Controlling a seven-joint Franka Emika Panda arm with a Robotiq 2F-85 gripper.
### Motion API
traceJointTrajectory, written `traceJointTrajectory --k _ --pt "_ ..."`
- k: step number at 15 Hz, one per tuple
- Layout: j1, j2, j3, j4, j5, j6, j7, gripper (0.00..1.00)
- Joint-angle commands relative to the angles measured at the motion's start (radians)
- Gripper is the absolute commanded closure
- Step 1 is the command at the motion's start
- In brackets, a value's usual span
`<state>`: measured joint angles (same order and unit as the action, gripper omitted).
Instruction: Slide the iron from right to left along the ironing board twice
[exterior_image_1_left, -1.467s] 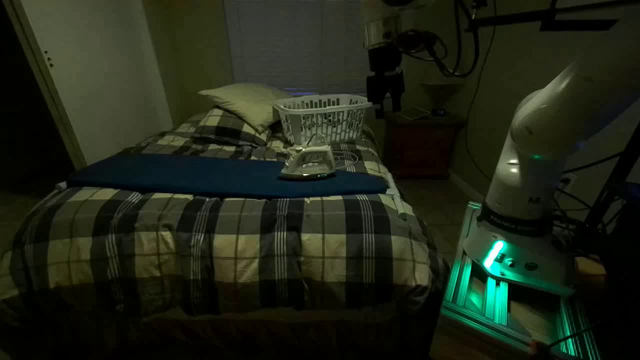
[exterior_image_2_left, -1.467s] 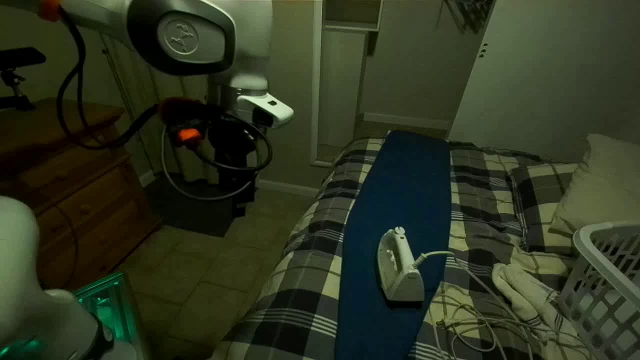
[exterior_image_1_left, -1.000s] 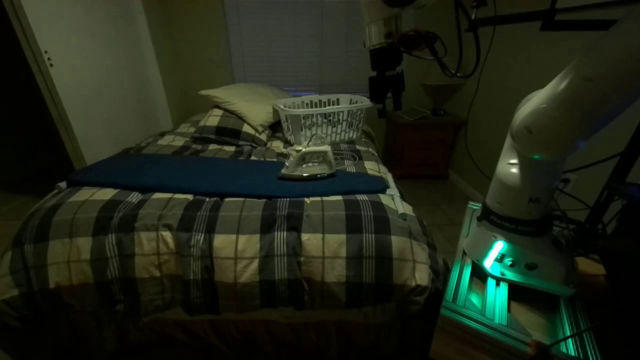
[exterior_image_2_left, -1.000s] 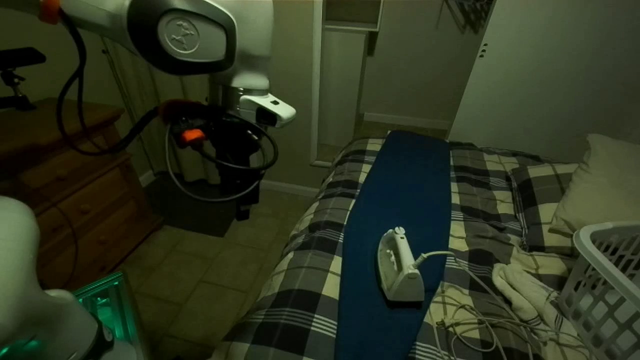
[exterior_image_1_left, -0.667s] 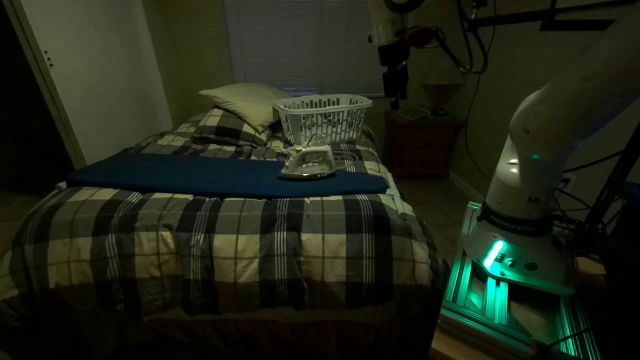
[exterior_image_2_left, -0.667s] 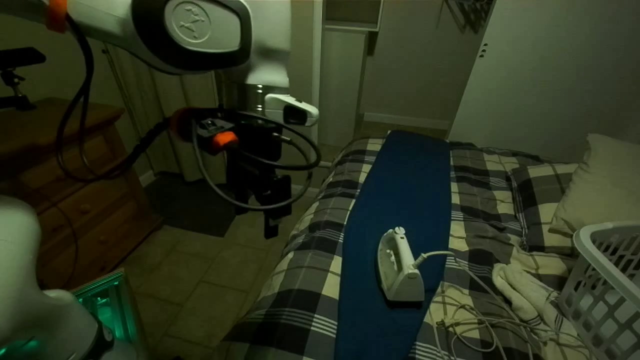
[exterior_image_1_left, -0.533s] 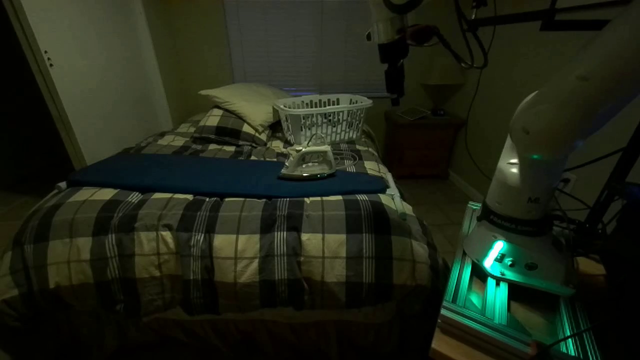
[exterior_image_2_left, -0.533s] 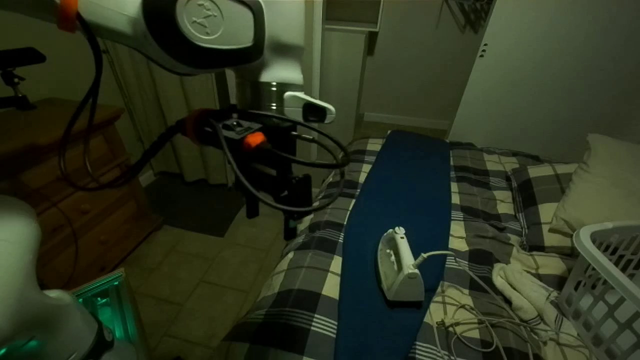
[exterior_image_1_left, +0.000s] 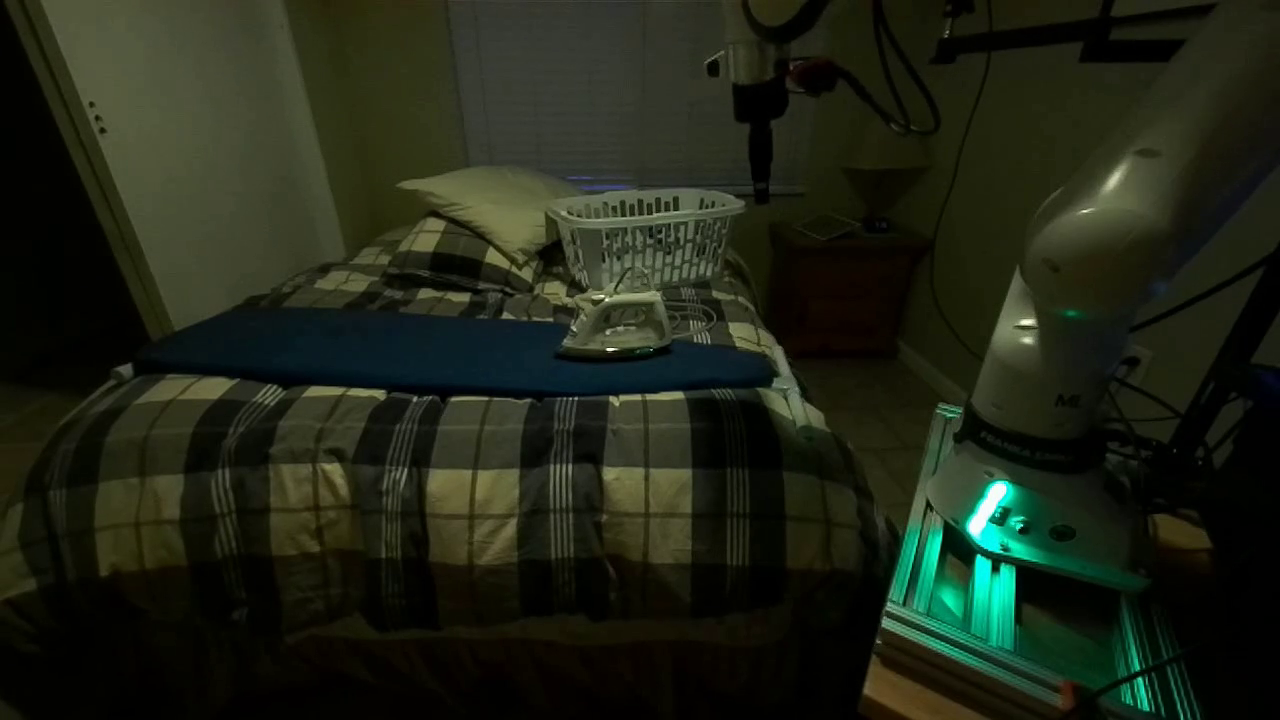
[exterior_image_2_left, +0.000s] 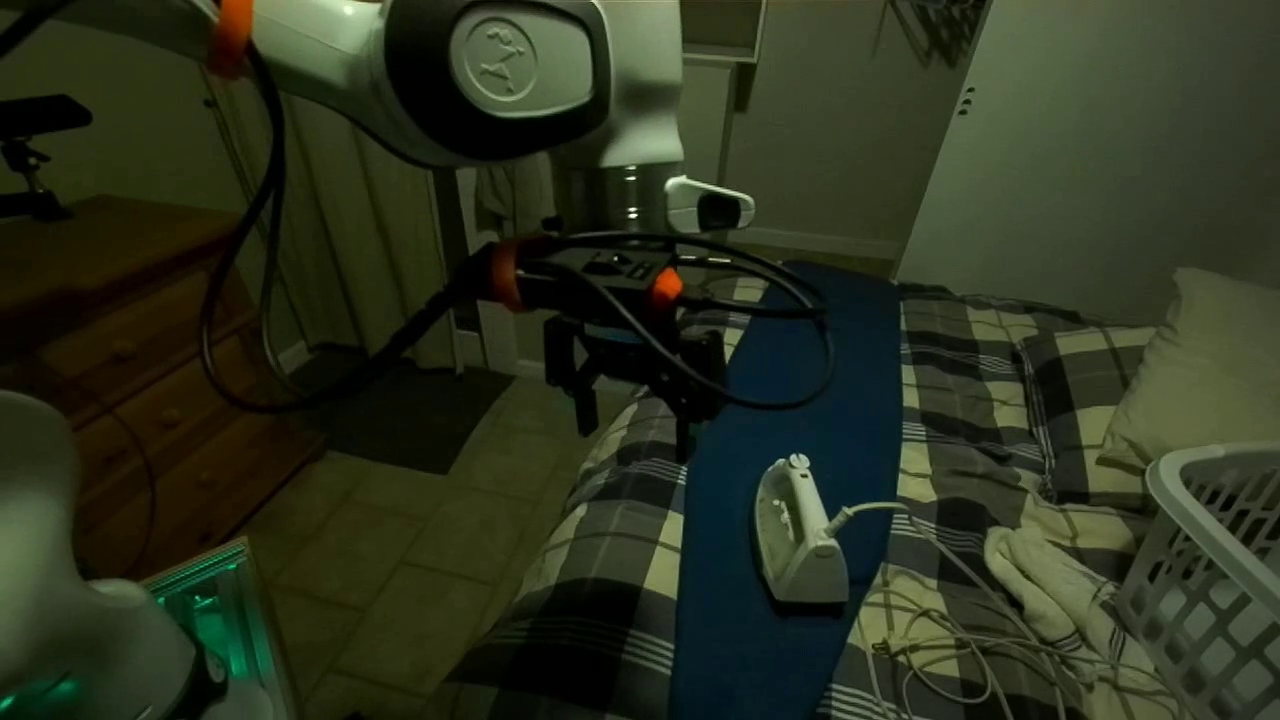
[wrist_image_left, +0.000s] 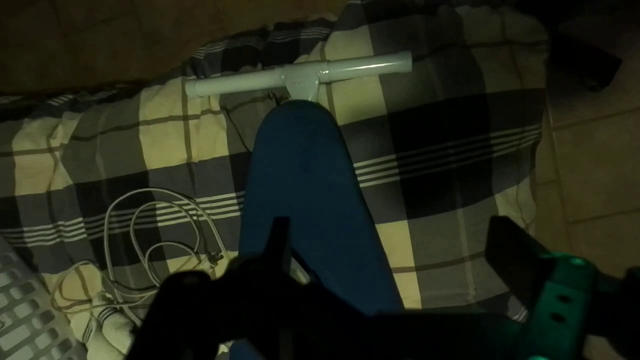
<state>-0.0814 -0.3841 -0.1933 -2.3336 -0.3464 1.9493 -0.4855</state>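
The pale grey-white iron (exterior_image_1_left: 615, 342) sits flat on the dark blue ironing board (exterior_image_1_left: 380, 350), towards the end nearer the robot base. In an exterior view the iron (exterior_image_2_left: 812, 575) stands on the board (exterior_image_2_left: 735, 520) with its cord running off to the basket side. My gripper (exterior_image_2_left: 636, 438) is open and empty, high above the bed edge beside the board; it also shows in an exterior view (exterior_image_1_left: 762, 192). In the wrist view the gripper's (wrist_image_left: 390, 222) fingers are wide apart over the board's (wrist_image_left: 305, 175) edge. Only a pale sliver, probably the iron (wrist_image_left: 300, 271), shows behind a finger.
A white lattice basket (exterior_image_1_left: 650, 245), a pillow (exterior_image_1_left: 490, 200), socks (exterior_image_2_left: 1045, 590) and a loosely coiled cord (exterior_image_2_left: 872, 507) lie on the plaid bed (exterior_image_1_left: 480, 480). A white T-shaped leg (wrist_image_left: 300, 77) juts from the board's narrow end. A wooden dresser (exterior_image_2_left: 170, 370) stands beyond the arm.
The arm has moved over the bed edge, closer to the board and iron, and the gripper has turned about its vertical axis. The iron and board have not moved.
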Motion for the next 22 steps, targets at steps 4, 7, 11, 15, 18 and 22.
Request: traceJointTrajectory --k 4,7,11,15,18,22 --pt "-0.019 0.029 -0.005 0.015 -0.015 0.012 0.020 0.00" --pt "-0.034 0.102 -0.051 0.043 -0.045 0.193 -0.065 0.00" --pt "-0.022 0.224 -0.107 0.090 0.061 0.401 -0.226 0.00" --pt "-0.015 0.359 -0.107 0.176 0.320 0.435 -0.471 0.00" --pt "-0.049 0.464 -0.075 0.267 0.478 0.390 -0.618 0.00" --pt "-0.095 0.607 -0.018 0.385 0.518 0.361 -0.697 0.00"
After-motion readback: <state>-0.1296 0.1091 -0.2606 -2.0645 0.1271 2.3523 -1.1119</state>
